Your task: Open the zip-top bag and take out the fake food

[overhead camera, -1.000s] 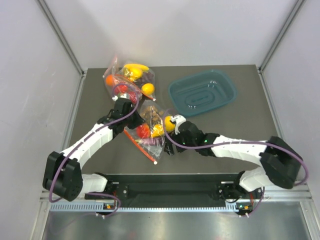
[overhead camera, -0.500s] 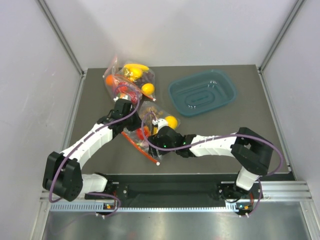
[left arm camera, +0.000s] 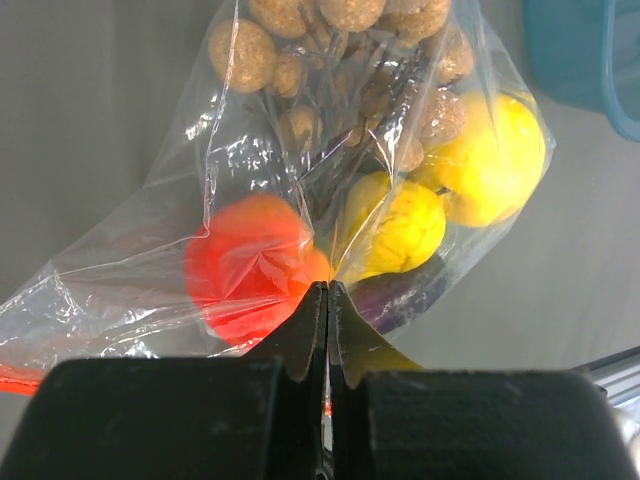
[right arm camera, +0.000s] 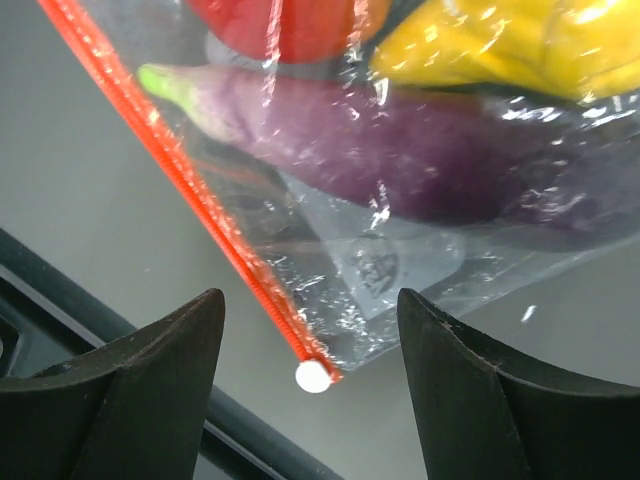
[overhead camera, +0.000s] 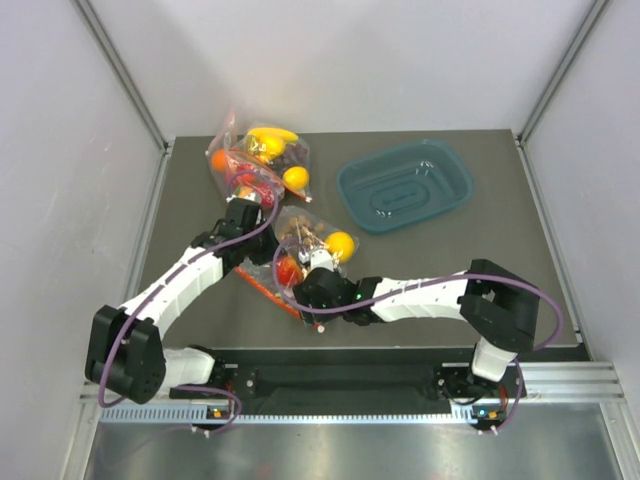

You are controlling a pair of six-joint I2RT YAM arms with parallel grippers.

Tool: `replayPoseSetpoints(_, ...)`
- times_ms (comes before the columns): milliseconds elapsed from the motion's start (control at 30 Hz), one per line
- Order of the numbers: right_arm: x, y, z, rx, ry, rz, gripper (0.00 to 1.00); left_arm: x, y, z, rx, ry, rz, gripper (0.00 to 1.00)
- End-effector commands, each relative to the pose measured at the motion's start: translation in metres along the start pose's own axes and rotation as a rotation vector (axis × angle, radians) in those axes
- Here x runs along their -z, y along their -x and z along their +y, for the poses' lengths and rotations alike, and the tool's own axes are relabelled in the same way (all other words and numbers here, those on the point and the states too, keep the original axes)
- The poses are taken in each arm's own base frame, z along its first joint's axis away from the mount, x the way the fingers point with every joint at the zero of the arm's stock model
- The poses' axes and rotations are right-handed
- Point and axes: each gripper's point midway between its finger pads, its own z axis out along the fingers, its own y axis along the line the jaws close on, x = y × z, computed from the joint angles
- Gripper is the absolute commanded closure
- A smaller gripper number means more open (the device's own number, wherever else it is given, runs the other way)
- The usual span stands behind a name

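Observation:
The zip-top bag (overhead camera: 305, 250) lies mid-table, with its red-orange zip strip (right arm camera: 190, 190) ending in a white slider (right arm camera: 313, 376). Inside it I see fake food: red tomato (left arm camera: 250, 265), yellow lemon (left arm camera: 495, 160), yellow pear (left arm camera: 395, 225), purple eggplant (right arm camera: 400, 150) and a brown cluster (left arm camera: 340, 60). My left gripper (left arm camera: 328, 290) is shut, pinching the bag's plastic by the tomato; it also shows in the top view (overhead camera: 262, 240). My right gripper (right arm camera: 310, 340) is open and hovers over the bag's near corner, with the slider between its fingers but untouched; it shows in the top view too (overhead camera: 312, 305).
A second clear bag (overhead camera: 255, 160) with a banana and an orange lies at the back left, just behind the left gripper. A teal tray (overhead camera: 405, 185) stands at the back right. The table's near edge rail (right arm camera: 60, 300) runs close under the right gripper.
My right arm has swung left and toward the near edge, from beside the yellow fruit to over the bag's zip corner. The left gripper still holds the bag in place.

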Motion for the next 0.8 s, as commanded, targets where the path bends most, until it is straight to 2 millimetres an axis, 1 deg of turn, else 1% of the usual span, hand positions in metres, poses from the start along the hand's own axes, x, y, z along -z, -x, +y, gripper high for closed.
replayPoseSetpoints(0, 0.000, -0.001, 0.008, 0.010, 0.000, -0.018, 0.30, 0.014, 0.018, -0.018, -0.033, -0.062, -0.035, 1.00)
replayPoseSetpoints(133, -0.012, -0.007, 0.008, 0.026, -0.023, 0.016, 0.33, 0.014, 0.018, -0.022, -0.039, -0.077, -0.023, 1.00)
replayPoseSetpoints(167, -0.017, -0.008, 0.007, 0.029, -0.042, 0.026, 0.35, 0.014, 0.018, -0.022, -0.040, -0.077, -0.021, 1.00)
replayPoseSetpoints(233, -0.021, -0.013, 0.000, 0.033, -0.079, 0.044, 0.36, 0.015, 0.018, -0.023, -0.042, -0.084, -0.016, 1.00)
replayPoseSetpoints(333, -0.028, -0.018, -0.007, 0.032, -0.119, 0.053, 0.43, 0.017, 0.017, -0.024, -0.043, -0.091, -0.015, 1.00)
replayPoseSetpoints(367, -0.029, -0.019, -0.009, 0.033, -0.128, 0.057, 0.49, 0.017, 0.017, -0.023, -0.043, -0.090, -0.012, 1.00)
replayPoseSetpoints(433, -0.030, -0.022, -0.010, 0.040, -0.137, 0.067, 0.58, 0.018, 0.015, -0.022, -0.045, -0.093, -0.008, 1.00)
replayPoseSetpoints(467, -0.031, -0.024, -0.012, 0.042, -0.142, 0.074, 0.65, 0.018, 0.015, -0.022, -0.045, -0.093, -0.005, 1.00)
replayPoseSetpoints(533, -0.032, -0.026, -0.013, 0.045, -0.144, 0.080, 0.73, 0.017, 0.012, -0.021, -0.047, -0.095, 0.003, 1.00)
replayPoseSetpoints(567, -0.032, -0.027, -0.013, 0.047, -0.145, 0.083, 0.82, 0.017, 0.011, -0.020, -0.046, -0.094, 0.008, 1.00)
replayPoseSetpoints(633, -0.032, -0.026, -0.013, 0.050, -0.146, 0.085, 0.89, 0.016, 0.009, -0.019, -0.048, -0.094, 0.011, 1.00)
replayPoseSetpoints(700, -0.032, -0.028, -0.016, 0.057, -0.158, 0.092, 1.00, 0.016, 0.008, -0.017, -0.053, -0.092, 0.012, 1.00)
replayPoseSetpoints(767, -0.031, -0.025, -0.015, 0.068, -0.162, 0.091, 1.00, 0.017, 0.008, -0.017, -0.068, -0.097, 0.007, 1.00)
